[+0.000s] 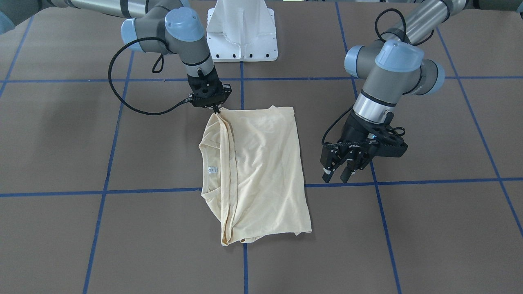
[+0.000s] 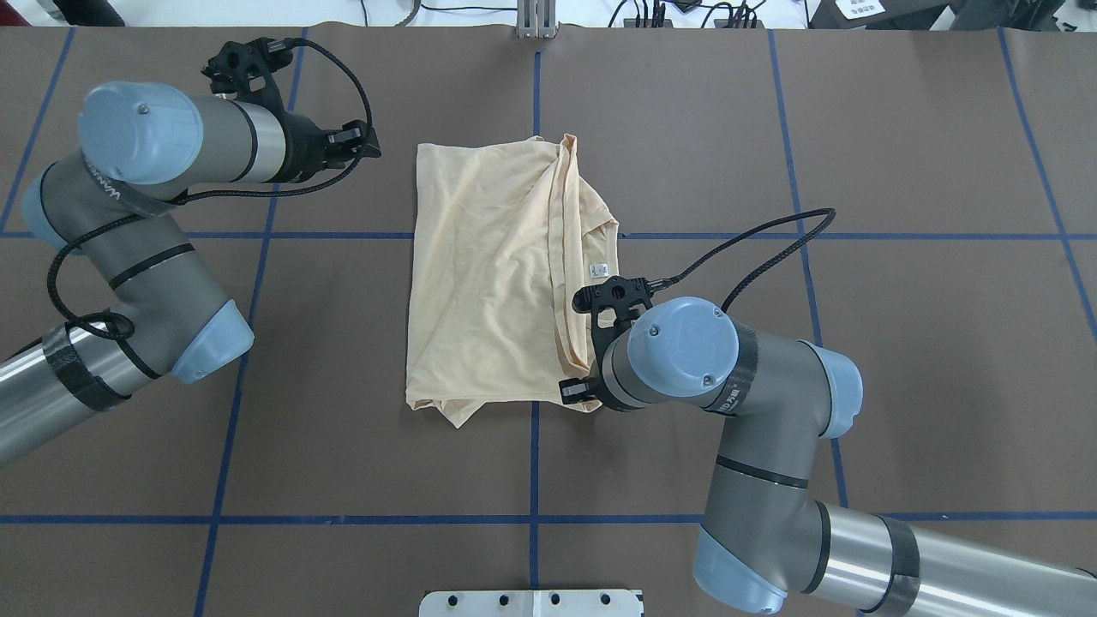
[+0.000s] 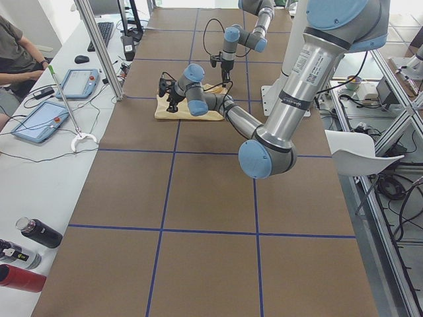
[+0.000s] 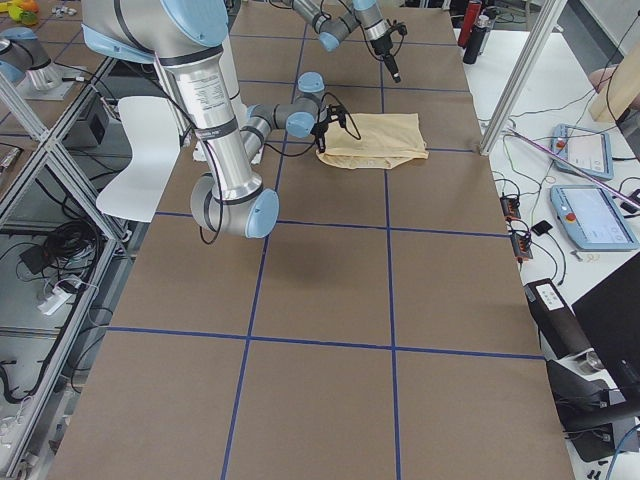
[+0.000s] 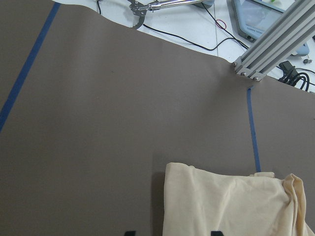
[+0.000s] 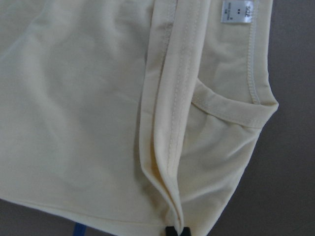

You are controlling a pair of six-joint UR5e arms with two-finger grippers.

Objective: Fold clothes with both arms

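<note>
The pale cream-yellow shirt (image 1: pixel 261 163) lies folded in a rough rectangle on the brown table, also in the overhead view (image 2: pixel 480 274). Its white neck label (image 1: pixel 211 170) faces up; the print is visible. My right gripper (image 1: pixel 216 108) is shut on the shirt's folded edge at the corner nearest the robot. The right wrist view shows the fold (image 6: pixel 167 147) running into the fingertips (image 6: pixel 171 231). My left gripper (image 1: pixel 336 176) is open and empty, raised beside the shirt's other long edge. The left wrist view shows the shirt corner (image 5: pixel 231 206) just ahead.
The white pedestal base (image 1: pixel 242 28) stands at the robot's side of the table. Blue tape lines (image 1: pixel 245 261) cross the brown surface. An aluminium post (image 5: pixel 275 39), tablets (image 3: pixel 39 119) and bottles (image 3: pixel 36 232) line the operators' side, where a person (image 3: pixel 16 53) sits.
</note>
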